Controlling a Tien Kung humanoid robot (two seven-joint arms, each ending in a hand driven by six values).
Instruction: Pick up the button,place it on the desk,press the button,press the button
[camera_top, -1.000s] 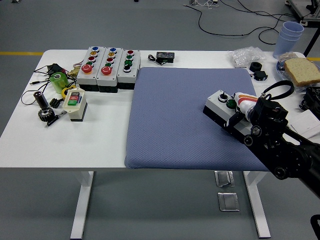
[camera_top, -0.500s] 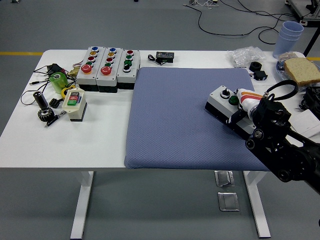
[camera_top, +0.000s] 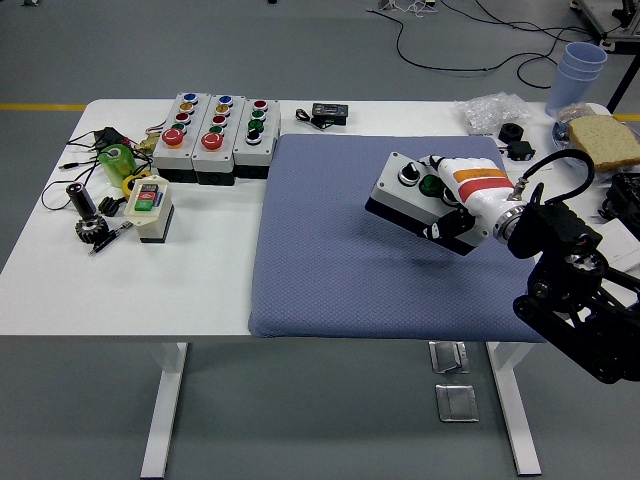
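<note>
One white-topped, black-based control box (camera_top: 415, 202) you hold lifted over blue-grey padded mat (camera_top: 370, 240), right hand (camera_top: 480, 198) fingers wrapped around its right end. Long axis runs left-right, tilted. Mat's left half open.

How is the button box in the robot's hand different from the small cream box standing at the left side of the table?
The button box in the right hand is tilted above the blue mat; the cream box stands flat on the white table, untouched. The button box looks larger, with a black base; the cream box looks smaller. The button box carries a black knob and a green button; the cream box shows red and green pads. Both have light-coloured tops.
</note>
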